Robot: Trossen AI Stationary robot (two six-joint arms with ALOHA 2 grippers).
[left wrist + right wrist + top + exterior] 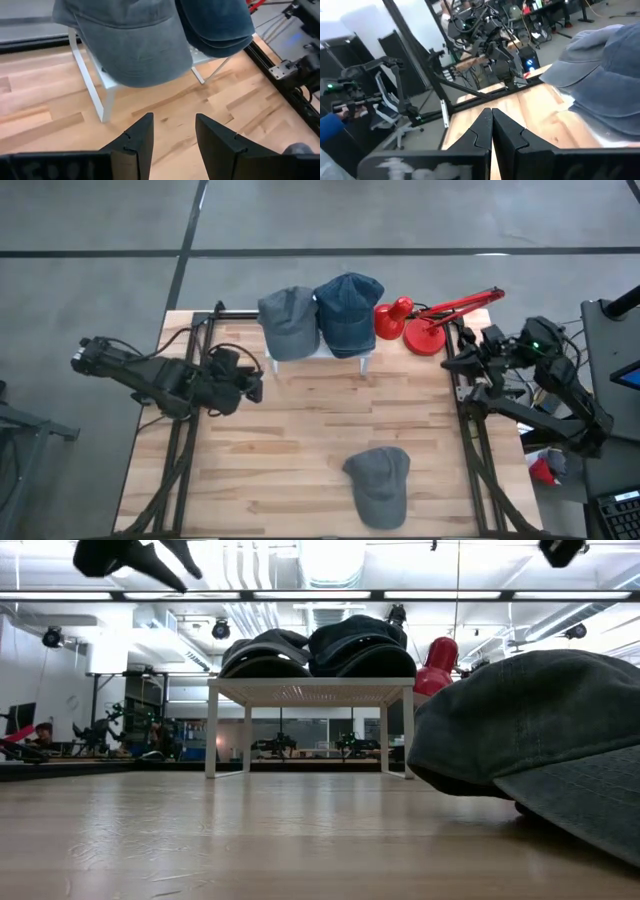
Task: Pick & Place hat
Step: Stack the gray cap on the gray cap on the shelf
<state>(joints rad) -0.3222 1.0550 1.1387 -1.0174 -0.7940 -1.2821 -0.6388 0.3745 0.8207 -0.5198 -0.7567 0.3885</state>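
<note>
A small white stand (365, 360) sits at the table's far middle and carries two caps: a grey one (288, 320) and a denim-blue one (348, 310), with their brims hanging over its near edge. A third grey cap (380, 480) lies flat on the table near the near edge and looms large in the low view (540, 730). My left gripper (252, 380) hovers open left of the stand, above the table; its wrist view shows the grey cap (130, 40) and the blue cap (215, 25) just ahead. My right gripper (491, 120) is shut and is moving at the table's right edge (470, 352).
A red desk lamp (425, 320) stands at the far right, beside the stand. Black frame rails run along the table's left (185, 430) and right (470, 430) sides. Bare wood lies between the stand and the loose cap.
</note>
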